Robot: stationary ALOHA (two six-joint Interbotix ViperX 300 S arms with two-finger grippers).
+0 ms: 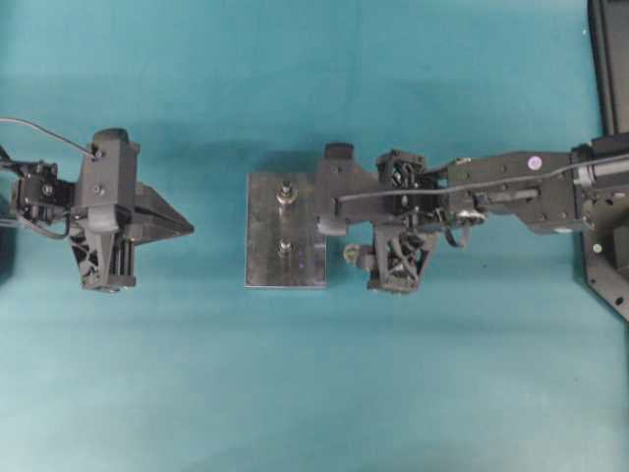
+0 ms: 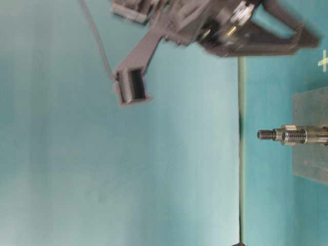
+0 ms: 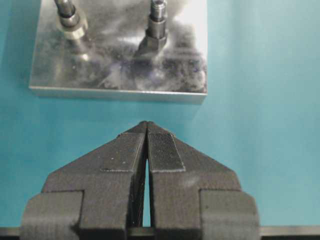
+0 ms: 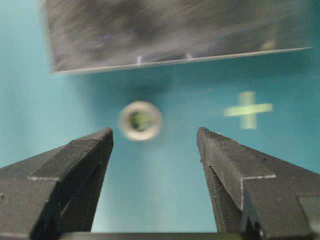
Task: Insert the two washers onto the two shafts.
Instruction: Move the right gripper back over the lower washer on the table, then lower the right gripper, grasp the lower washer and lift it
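- Covering the whole scene, the flat teal table surface (image 1: 295, 393) carries every other item.
- Right arm's black gripper (image 4: 155, 145): fingers spread wide with nothing between them, hanging over the plate's 3 o'clock edge in the overhead view; in its own wrist view the washer lies on the table at 12 o'clock from the finger gap.
- Left arm's black gripper (image 3: 146, 125): fingertips pressed together, holding nothing, parked well apart from the plate at its 9 o'clock side in the overhead view.
- Grey rectangular metal base plate (image 1: 270, 241): lies flat at table centre and bears two upright threaded posts.
- Threaded steel shaft (image 3: 158, 17) with a hex nut at its foot: stands on the plate beside a second post with a pale collar (image 3: 70, 22).
- Small silver ring-shaped washer (image 1: 351, 254): lies flat on the table just off the plate's 3 o'clock edge, untouched.
- Progress, as judged: nothing is done yet; grasping, lifting, aligning and lowering the washer all remain.
- Hard to read: the right wrist view is blurred, so the washer's rim and the plate's surface are smeared; the shaft tops are cut off in the left wrist view; which post is the intended one cannot be told.
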